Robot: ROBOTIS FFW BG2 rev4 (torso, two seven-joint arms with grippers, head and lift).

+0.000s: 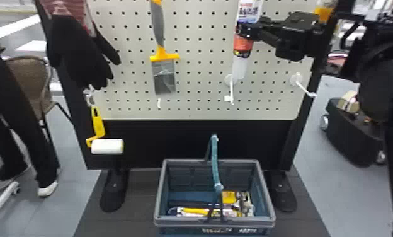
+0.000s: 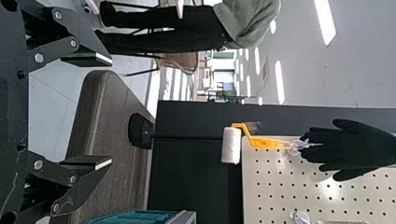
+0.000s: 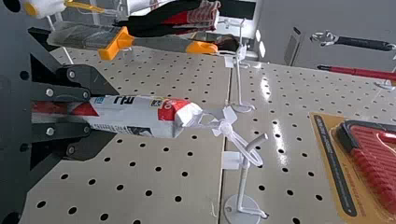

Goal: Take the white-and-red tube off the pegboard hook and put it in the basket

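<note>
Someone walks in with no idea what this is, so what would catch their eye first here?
Probably the white-and-red tube, gripped upright in front of the pegboard by the right gripper, its white tie looped at a hook. Next might come the dark glove hanging at the board's left edge, and the basket on the floor platform below, with packaged items inside.

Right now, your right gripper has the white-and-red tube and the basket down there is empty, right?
Not quite: the basket isn't empty. The head view shows yellow and white things inside. The right gripper does have the white-and-red tube.
</note>
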